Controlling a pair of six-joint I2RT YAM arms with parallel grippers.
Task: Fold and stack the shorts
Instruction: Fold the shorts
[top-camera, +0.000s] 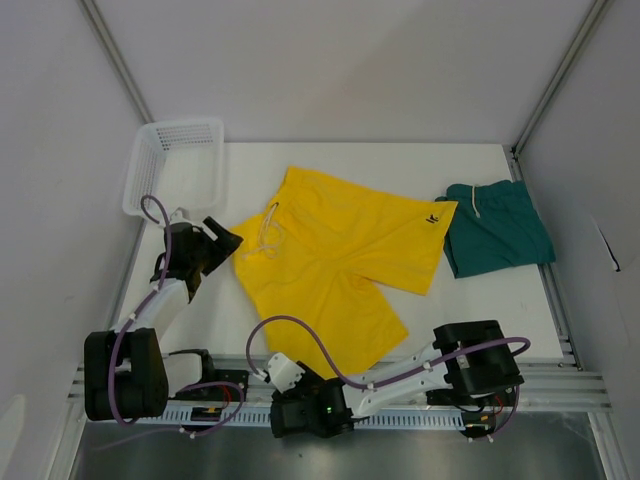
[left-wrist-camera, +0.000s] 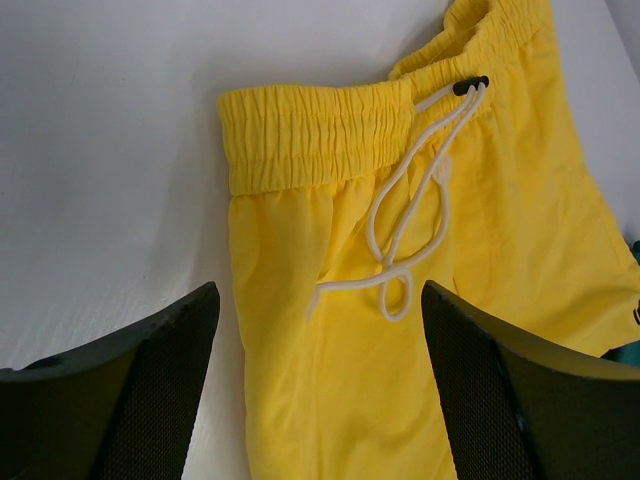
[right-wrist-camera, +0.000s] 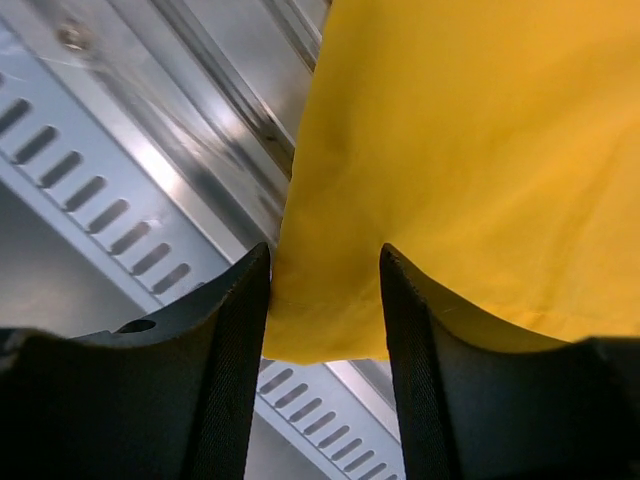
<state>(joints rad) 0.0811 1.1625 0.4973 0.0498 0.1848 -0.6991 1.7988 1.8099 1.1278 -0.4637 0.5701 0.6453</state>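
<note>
The yellow shorts (top-camera: 330, 255) lie spread flat in the middle of the table, with the waistband to the left and a small black logo (top-camera: 432, 217) at the right. The dark teal shorts (top-camera: 497, 228) lie folded at the right. My left gripper (top-camera: 222, 243) is open at the waistband end. In the left wrist view its fingers (left-wrist-camera: 190, 340) straddle the shorts' side edge (left-wrist-camera: 330, 400) just below the white drawstring (left-wrist-camera: 410, 230). My right gripper (right-wrist-camera: 323, 255) is open. The hem corner of a yellow leg (right-wrist-camera: 330, 320) sits between its fingers, above the metal rail.
A white mesh basket (top-camera: 172, 165) stands at the back left corner. A slotted metal rail (top-camera: 560, 385) runs along the table's near edge; it also shows in the right wrist view (right-wrist-camera: 130, 200). Walls close in the table on both sides.
</note>
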